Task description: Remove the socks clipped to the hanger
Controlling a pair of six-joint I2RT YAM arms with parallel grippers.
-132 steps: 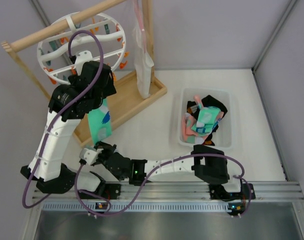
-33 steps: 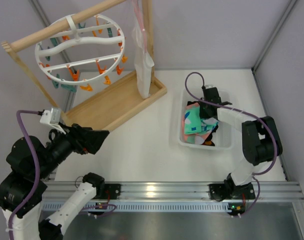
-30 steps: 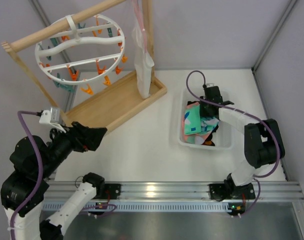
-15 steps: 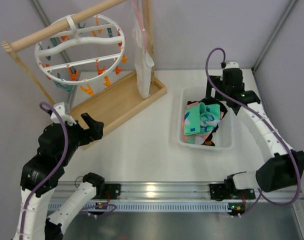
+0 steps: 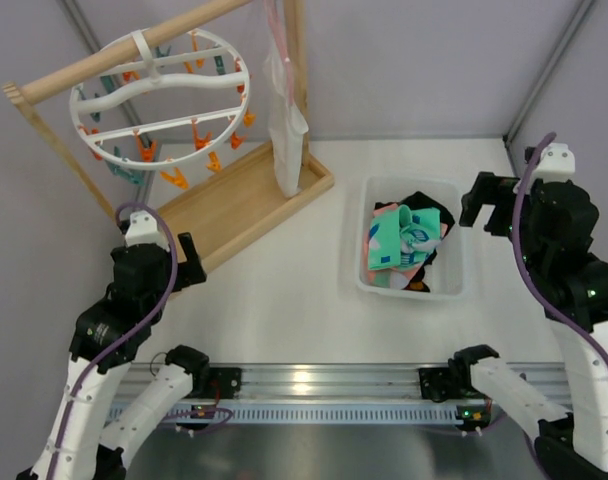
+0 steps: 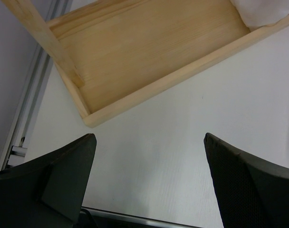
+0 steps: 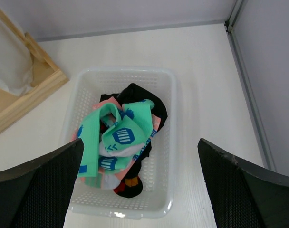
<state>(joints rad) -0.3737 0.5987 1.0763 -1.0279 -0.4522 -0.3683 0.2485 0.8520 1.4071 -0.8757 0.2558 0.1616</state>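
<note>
Inside basket [image 7: 169, 142]: socks [image 7: 117, 137] heaped, teal uppermost. Left hand [image 6: 149, 142], right hand [image 7: 140, 145]: spread wide, holding nothing.

socks [image 7: 118, 142] — heaped in basket [image 7: 168, 152] | hanger [image 5: 169, 124] — hung from rail [image 5: 84, 65]

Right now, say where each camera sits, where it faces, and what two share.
Top: above and behind, looking down at hanger and basket; left arm and right arm show.
Left wrist: on the left hand, looking down at the wooden tray; open fingers show.
Right wrist: on the right hand, looking down at the socks; open fingers show.
Shared: top and right wrist see the basket.
</note>
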